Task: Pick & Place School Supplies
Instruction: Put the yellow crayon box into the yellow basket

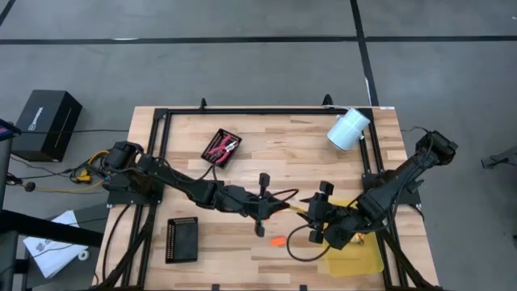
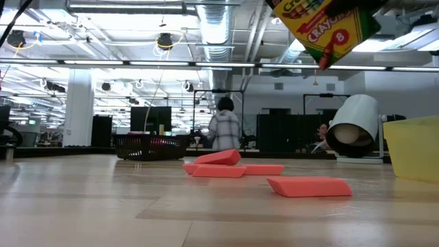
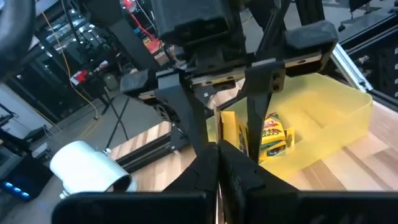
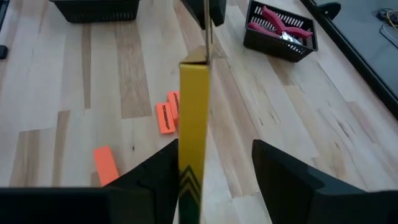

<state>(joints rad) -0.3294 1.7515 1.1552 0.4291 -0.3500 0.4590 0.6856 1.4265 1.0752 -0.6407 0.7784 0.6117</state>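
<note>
A flat yellow crayon box [image 1: 300,208] hangs in the air between my two grippers over the table's middle right; in the low view the crayon box [image 2: 322,27] is tilted and well above the table. My left gripper [image 3: 217,168] is shut on it. My right gripper [image 4: 214,146] is open, one finger on each side of the box [image 4: 194,124], which stands close against one finger; I cannot tell whether they touch. Orange stubby pieces [image 4: 165,115] lie flat on the table below. Red-handled pliers [image 4: 280,25] lie in a black mesh tray. My left gripper pinches the crayon box between its two fingers by a thin flap at the end nearest it [image 4: 207,34]. It comes at the box level, from the table's left side. The box is lifted clear and stands on edge, reaching toward the right gripper.
The yellow translucent bin [image 1: 359,263] sits at the near right corner, with another crayon box [image 3: 275,138] inside it. A white lamp stands near the far right corner. An empty black mesh tray [image 1: 182,240] sits near left. A person [image 2: 223,130] stands far behind the table.
</note>
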